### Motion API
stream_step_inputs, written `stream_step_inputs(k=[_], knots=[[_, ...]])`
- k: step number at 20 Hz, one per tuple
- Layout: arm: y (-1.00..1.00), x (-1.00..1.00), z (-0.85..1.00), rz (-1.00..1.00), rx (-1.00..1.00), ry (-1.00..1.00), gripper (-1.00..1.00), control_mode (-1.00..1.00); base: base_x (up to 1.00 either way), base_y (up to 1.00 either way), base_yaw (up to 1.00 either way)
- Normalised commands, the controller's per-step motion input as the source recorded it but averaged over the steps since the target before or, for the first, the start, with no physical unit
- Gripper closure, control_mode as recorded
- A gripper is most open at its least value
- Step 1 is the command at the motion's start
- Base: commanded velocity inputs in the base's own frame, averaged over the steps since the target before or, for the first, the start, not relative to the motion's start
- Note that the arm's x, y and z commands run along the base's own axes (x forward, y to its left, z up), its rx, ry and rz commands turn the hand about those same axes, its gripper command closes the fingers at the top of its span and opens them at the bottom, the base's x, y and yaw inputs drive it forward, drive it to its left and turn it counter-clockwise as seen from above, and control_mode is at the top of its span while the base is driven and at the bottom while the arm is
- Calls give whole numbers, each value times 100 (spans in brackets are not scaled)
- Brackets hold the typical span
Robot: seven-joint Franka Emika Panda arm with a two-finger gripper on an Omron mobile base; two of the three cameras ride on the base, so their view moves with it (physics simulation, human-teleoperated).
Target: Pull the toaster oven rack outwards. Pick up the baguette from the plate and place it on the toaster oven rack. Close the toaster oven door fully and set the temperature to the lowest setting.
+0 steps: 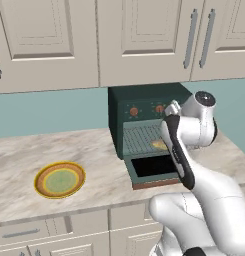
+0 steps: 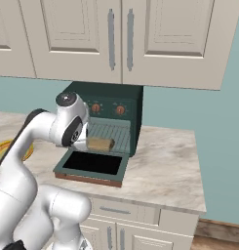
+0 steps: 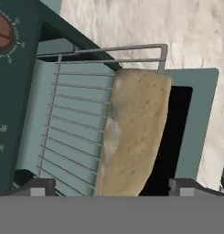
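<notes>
The baguette (image 3: 134, 132) lies on the toaster oven rack (image 3: 72, 123), along the rack's outer front edge, one end close to the rack's corner rail. The rack is pulled out of the toaster oven (image 2: 118, 100) and juts over the toaster oven door (image 2: 94, 166), which hangs fully open and flat, its reddish-brown handle at the near edge just above the tabletop (image 2: 165, 161). In the hand view the two fingertips (image 3: 38, 186) stand far apart, one on each side of the loaf and clear of it, so the jaws are spread and hold nothing. The gripper (image 3: 111, 187) hovers just above the baguette in front of the oven mouth. The plate (image 1: 59, 179) sits bare on the tabletop well to the left of the oven, with open marble between them. To the right of the door, the tabletop runs free to its edge.
</notes>
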Motion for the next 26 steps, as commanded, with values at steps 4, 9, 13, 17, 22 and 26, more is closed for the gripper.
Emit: stream_step_inputs(k=[4,9,13,17,22,26], knots=[[-4,-86,46,25,-4,-5,-100,-100,0,0,0],[-12,-61,29,21,-17,1,-100,-100,0,0,0],[0,-4,0,24,-33,26,-100,-100,0,0,0],[1,0,1,28,-32,26,-100,-100,0,0,0],[-11,-6,-6,30,-5,26,-100,-100,0,0,0],[-1,-12,-28,40,0,30,-100,-100,0,0,0]])
